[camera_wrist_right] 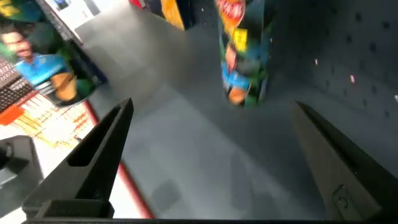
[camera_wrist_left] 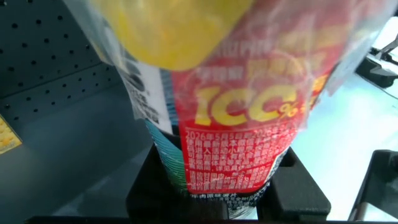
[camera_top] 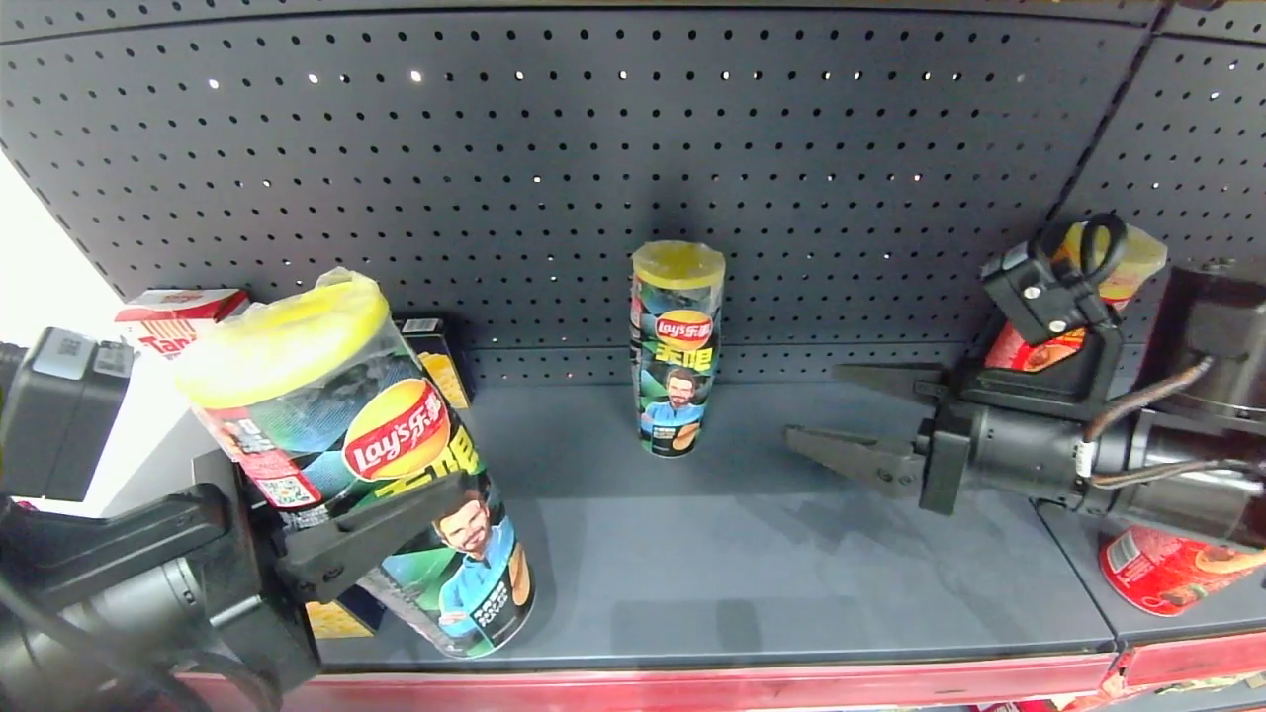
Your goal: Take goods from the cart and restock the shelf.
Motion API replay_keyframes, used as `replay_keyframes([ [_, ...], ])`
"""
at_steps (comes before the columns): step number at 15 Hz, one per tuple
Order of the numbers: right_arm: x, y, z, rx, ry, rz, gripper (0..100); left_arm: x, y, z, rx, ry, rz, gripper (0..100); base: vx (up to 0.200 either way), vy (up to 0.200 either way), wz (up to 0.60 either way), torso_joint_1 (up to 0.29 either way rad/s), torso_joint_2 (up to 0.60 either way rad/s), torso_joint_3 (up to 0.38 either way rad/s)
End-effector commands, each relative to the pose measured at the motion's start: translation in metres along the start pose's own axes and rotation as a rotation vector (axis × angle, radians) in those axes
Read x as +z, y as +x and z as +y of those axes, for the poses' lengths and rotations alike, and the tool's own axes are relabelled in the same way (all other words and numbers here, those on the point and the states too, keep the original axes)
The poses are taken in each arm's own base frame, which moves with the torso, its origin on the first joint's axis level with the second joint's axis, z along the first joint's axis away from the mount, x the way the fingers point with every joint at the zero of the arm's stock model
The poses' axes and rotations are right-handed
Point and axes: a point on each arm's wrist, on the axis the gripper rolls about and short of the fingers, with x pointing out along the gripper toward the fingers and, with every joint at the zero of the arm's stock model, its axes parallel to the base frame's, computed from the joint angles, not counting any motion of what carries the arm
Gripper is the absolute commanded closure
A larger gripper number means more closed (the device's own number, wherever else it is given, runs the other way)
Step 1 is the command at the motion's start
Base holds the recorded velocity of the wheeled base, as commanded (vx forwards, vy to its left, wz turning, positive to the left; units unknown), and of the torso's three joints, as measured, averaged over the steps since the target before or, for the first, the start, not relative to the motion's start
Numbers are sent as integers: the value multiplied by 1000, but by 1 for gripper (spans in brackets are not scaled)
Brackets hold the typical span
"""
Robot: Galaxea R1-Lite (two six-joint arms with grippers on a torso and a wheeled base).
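**Dark shelf board, one can placed, a second in the grip**

Grey shelf board (camera_top: 752, 554) with perforated back panel (camera_top: 495, 148) behind; red strip along the front lip.

Left gripper (camera_top: 386, 524), lower left of frame: fingers pinch the held chips can (camera_top: 366, 435) low on its body, one dark finger (camera_top: 376, 539) crossing the front of the label and the other hidden behind. The can leans, its yellow lid toward upper left under loose clear wrap. Its foot sits close to the front lip; cannot tell whether it touches the board. In the left wrist view the can (camera_wrist_left: 230, 124) rises straight out of the jaws.

Right gripper (camera_top: 813, 405), right of centre: fingers spread wide, nothing between them, hovering above the board. In the right wrist view the gap (camera_wrist_right: 212, 104) opens toward the standing can (camera_wrist_right: 245, 56).

Standing can (camera_top: 678, 346), centre, upright near the back panel, well apart from both grippers.

Also present: a red-and-white box (camera_top: 173, 311) and a yellow-and-black box (camera_top: 435, 356) just behind the held can; a red can (camera_top: 1029, 351) behind the right arm; another red can (camera_top: 1167, 569) standing at lower right.

Risks, as I judge them:
- Release while leaning: the can tips or rolls off the front lip.
- Low grip on a tall can: it may pivot in the jaws while being righted.
- Pushing back blind: it nudges the boxes behind.
- Loose wrap may snag a finger on withdrawal.
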Motion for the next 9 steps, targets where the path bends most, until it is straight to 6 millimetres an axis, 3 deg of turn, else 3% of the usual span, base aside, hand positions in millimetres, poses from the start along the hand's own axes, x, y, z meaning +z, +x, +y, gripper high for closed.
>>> replay_keyframes([
  [1, -8, 38, -30, 27, -47, 19, 0, -1, 3, 2, -1, -9, 9, 100, 0, 0, 0, 0, 0, 0],
  [5, -6, 66, -73, 246, -224, -66, 0, 0, 4, 1, -14, -23, 7, 100, 0, 0, 0, 0, 0, 0],
  [8, -4, 92, -88, 351, -251, -110, 0, 0, 4, 1, -35, -30, 7, 100, 0, 0, 0, 0, 0, 0],
  [9, -4, 92, -88, 351, -251, -110, 0, 0, 4, 1, -35, -30, 7, 100, 0, 0, 0, 0, 0, 0],
])
